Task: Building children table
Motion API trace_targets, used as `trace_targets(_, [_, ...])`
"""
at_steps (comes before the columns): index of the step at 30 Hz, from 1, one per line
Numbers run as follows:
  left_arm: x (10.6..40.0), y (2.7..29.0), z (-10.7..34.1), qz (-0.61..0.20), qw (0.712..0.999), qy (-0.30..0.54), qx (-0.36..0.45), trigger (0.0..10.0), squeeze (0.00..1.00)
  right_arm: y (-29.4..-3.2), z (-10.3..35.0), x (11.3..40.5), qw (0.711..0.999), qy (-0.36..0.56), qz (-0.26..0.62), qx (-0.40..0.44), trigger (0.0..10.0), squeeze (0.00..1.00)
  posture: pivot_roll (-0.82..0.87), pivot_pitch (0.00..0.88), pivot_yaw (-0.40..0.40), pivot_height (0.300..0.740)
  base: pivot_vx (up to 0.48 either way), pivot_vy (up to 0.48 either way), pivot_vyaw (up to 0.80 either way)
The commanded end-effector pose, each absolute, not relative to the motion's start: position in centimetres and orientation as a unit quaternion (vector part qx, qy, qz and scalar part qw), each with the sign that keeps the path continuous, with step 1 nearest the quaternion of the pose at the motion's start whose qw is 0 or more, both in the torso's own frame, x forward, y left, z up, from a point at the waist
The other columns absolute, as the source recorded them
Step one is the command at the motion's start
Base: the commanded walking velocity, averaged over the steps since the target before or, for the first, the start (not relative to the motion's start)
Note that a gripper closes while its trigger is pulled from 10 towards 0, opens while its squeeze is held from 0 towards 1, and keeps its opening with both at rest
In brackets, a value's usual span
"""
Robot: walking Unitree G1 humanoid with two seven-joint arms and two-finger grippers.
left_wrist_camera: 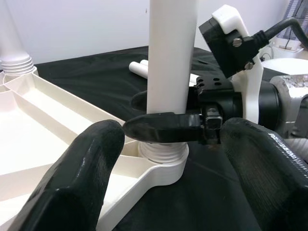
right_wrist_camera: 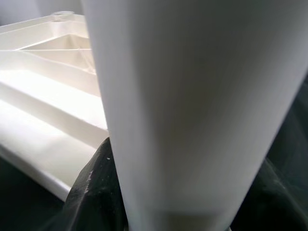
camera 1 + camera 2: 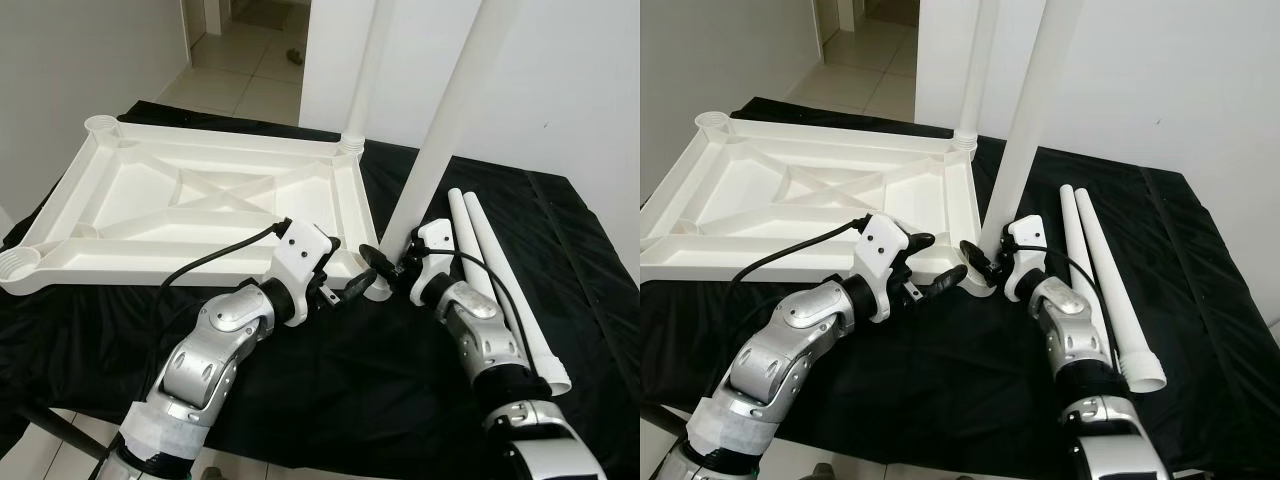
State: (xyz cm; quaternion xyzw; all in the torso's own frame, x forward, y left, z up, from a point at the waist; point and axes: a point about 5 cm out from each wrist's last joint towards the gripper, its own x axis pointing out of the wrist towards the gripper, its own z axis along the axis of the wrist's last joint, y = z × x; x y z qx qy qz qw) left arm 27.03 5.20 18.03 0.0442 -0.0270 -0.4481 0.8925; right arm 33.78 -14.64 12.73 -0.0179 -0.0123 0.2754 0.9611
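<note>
Two grippers meet at the near corner of the upturned tabletop. Our right gripper clamps the upright leg seated in that corner socket; our left gripper hovers open beside it. Two spare legs lie on the black cloth rightward; another leg stands at the far corner.

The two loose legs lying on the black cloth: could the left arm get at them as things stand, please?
Probably not directly: the loose legs lie beyond the right arm, and the upright leg held in the right pincer stands between; the left pincer sits open before it.
</note>
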Motion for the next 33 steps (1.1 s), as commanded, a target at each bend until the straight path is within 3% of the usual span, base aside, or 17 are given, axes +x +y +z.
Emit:
trace_targets(1, [26.8, 5.0, 18.2, -0.44, 0.896, -0.03, 0.041, 10.0, 0.0, -14.1, 12.4, 33.6, 0.964, -0.001, 0.266, -0.022, 10.0, 0.0, 0.17, 0.039, -0.093, 0.74, 0.0, 0.0, 0.0])
trace_targets(7, [26.8, 5.0, 18.1, -0.441, 0.896, -0.029, 0.042, 10.0, 0.0, -13.8, 13.2, 33.3, 0.984, -0.013, 0.176, 0.001, 10.0, 0.0, 0.16, 0.039, -0.094, 0.74, 0.0, 0.0, 0.0])
trace_targets(12, [26.9, 4.9, 18.1, -0.443, 0.895, -0.028, 0.04, 10.0, 0.0, -13.2, 12.4, 31.6, 1.0, 0.007, 0.012, -0.001, 10.0, 0.0, 0.16, 0.041, -0.093, 0.74, 0.0, 0.0, 0.0])
trace_targets(17, [26.9, 4.8, 18.1, -0.444, 0.895, -0.029, 0.04, 10.0, 0.0, -11.8, 12.4, 30.8, 1.0, 0.009, 0.014, 0.011, 10.0, 0.0, 0.16, 0.04, -0.093, 0.74, 0.0, 0.0, 0.0])
trace_targets(24, [26.9, 4.7, 18.2, -0.445, 0.894, -0.03, 0.038, 10.0, 0.0, -12.5, 12.4, 31.0, 0.999, 0.024, -0.005, 0.024, 10.0, 0.0, 0.15, 0.04, -0.093, 0.74, 0.0, 0.0, 0.0])
trace_targets(25, [26.9, 4.7, 18.2, -0.445, 0.894, -0.03, 0.038, 10.0, 0.0, -12.4, 12.4, 30.9, 0.999, 0.024, -0.004, 0.021, 10.0, 0.31, 0.15, 0.038, -0.096, 0.74, 0.0, 0.0, 0.0])
trace_targets(26, [26.9, 4.7, 18.2, -0.445, 0.894, -0.03, 0.038, 10.0, 0.0, -12.0, 12.7, 30.6, 1.0, 0.02, 0.002, 0.024, 10.0, 1.0, 0.16, 0.037, -0.099, 0.74, 0.0, 0.0, 0.0])
trace_targets(33, [27.0, 4.8, 18.2, -0.442, 0.896, -0.032, 0.039, 10.0, 0.0, -11.1, 13.7, 30.8, 0.996, -0.004, 0.056, 0.068, 10.0, 1.0, 0.16, 0.029, -0.104, 0.74, 0.0, 0.0, 0.0])
